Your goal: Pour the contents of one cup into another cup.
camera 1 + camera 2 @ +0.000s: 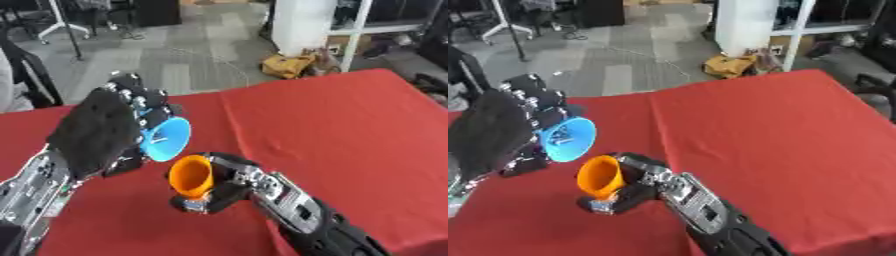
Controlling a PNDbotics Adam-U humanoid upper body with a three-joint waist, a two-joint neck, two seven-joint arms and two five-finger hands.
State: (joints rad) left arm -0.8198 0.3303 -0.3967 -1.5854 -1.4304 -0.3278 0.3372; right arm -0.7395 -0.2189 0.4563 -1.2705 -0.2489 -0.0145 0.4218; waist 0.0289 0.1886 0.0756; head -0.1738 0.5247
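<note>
The worktop (350, 130) is covered in plain red cloth with no pattern. The left robot hand (101, 132) is black across its back, with silver at its knuckles, and it grips a bright blue cup (168, 139). The right robot hand (229, 182) is black with silver metal parts and grips an orange cup (190, 176). The far floor (184, 60) is grey, with a yellow bag (287, 65) on it.

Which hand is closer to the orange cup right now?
Right. The right hand is curled round the orange cup, holding it. The left hand is up and to the left of it, curled round the tilted blue cup.
</note>
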